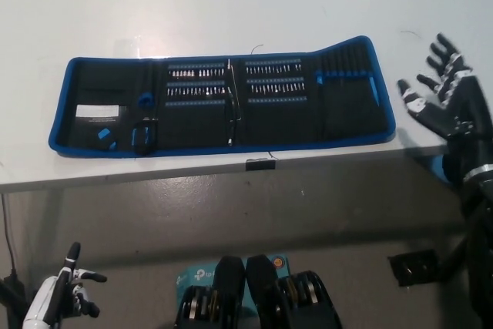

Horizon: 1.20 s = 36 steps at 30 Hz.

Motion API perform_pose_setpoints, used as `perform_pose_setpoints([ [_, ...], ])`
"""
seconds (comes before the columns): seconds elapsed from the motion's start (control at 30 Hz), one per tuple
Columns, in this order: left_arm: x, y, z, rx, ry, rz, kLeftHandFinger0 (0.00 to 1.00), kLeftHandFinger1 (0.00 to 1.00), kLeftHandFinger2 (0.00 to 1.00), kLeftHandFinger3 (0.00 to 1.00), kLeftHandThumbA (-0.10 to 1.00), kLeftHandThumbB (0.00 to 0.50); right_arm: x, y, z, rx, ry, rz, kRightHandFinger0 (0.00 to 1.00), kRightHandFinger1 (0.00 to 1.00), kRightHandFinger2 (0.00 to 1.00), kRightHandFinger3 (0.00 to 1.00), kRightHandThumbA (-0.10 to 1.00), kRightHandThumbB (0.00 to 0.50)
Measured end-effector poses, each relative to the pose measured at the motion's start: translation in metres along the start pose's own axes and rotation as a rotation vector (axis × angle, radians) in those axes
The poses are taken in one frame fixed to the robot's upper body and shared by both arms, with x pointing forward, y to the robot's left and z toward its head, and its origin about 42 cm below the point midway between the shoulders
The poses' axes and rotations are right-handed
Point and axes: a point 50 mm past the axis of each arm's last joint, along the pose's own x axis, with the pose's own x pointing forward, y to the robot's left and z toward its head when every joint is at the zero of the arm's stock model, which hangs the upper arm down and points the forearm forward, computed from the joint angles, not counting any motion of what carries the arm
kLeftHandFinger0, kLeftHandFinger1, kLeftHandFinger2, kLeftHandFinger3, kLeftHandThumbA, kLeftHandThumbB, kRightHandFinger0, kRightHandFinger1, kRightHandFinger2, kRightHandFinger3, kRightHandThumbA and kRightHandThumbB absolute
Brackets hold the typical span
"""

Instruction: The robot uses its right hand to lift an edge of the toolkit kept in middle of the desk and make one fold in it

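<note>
One toolkit (223, 102), black with a blue border, lies unrolled across the middle of the white desk (231, 5).
Its right end curls up slightly; the small bits in rows are too tiny to count. The black right hand (441, 98) hovers at the right edge, fingers spread, holding nothing. The white left hand (62, 298), lower left, is partly cut off; its grip is unclear.

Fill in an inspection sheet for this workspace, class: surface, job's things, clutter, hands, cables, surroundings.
Surface: white desk, front edge in view.
Job's things: toolkit lies unfolded, flat, its right end panel slightly raised.
Clutter: nothing seen.
Hands: right hand open, fingers spread, beside the toolkit's right end, not touching; left hand low at lower left, away from the desk.
Cables: thin dark cable hangs below the desk's left end.
Surroundings: grey floor, blue box.
</note>
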Motion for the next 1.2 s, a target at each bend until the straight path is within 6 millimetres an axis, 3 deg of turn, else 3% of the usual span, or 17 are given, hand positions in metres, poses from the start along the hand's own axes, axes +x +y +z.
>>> perform_pose_setpoints([
  [0.3, 0.000, -0.004, -0.001, -0.012, 0.000, -0.003, 0.39, 0.28, 0.11, 0.43, 1.00, 0.431, 0.003, 0.000, -0.028, 0.037, 0.103, -0.032, 1.00, 1.00, 1.00, 1.00, 0.65, 0.119],
  [0.4, 0.000, -0.005, -0.001, -0.013, 0.001, -0.003, 0.37, 0.27, 0.10, 0.42, 1.00, 0.397, 0.003, -0.004, -0.040, 0.055, 0.139, -0.063, 1.00, 1.00, 1.00, 1.00, 0.67, 0.131],
  [0.43, 0.000, -0.005, -0.001, -0.014, 0.001, -0.004, 0.37, 0.27, 0.10, 0.42, 1.00, 0.407, 0.003, -0.006, -0.044, 0.059, 0.151, -0.071, 1.00, 1.00, 1.00, 1.00, 0.67, 0.131],
  [0.57, 0.000, -0.007, -0.001, -0.018, -0.001, -0.006, 0.39, 0.31, 0.13, 0.44, 1.00, 0.401, 0.002, -0.009, -0.058, 0.064, 0.181, -0.097, 1.00, 1.00, 1.00, 1.00, 0.69, 0.180],
  [0.67, 0.000, -0.009, -0.001, -0.023, -0.002, -0.008, 0.38, 0.29, 0.12, 0.42, 1.00, 0.415, 0.004, -0.011, -0.060, 0.062, 0.174, -0.112, 1.00, 1.00, 1.00, 1.00, 0.67, 0.146],
  [0.8, 0.000, -0.010, -0.001, -0.025, -0.002, -0.008, 0.38, 0.29, 0.12, 0.41, 1.00, 0.423, 0.007, -0.013, -0.063, 0.064, 0.164, -0.139, 1.00, 1.00, 1.00, 1.00, 0.64, 0.141],
  [0.87, 0.000, -0.010, -0.001, -0.025, -0.002, -0.008, 0.39, 0.29, 0.11, 0.41, 1.00, 0.424, 0.009, -0.012, -0.064, 0.065, 0.162, -0.150, 1.00, 1.00, 1.00, 1.00, 0.60, 0.154],
  [1.03, 0.000, -0.011, -0.001, -0.029, -0.001, -0.009, 0.39, 0.30, 0.12, 0.41, 1.00, 0.405, 0.015, -0.004, -0.062, 0.048, 0.162, -0.153, 1.00, 1.00, 1.00, 1.00, 0.65, 0.184],
  [1.2, 0.000, -0.014, -0.001, -0.035, 0.000, -0.012, 0.33, 0.27, 0.11, 0.40, 1.00, 0.435, 0.023, 0.013, -0.055, 0.031, 0.152, -0.122, 1.00, 1.00, 1.00, 1.00, 0.65, 0.222],
])
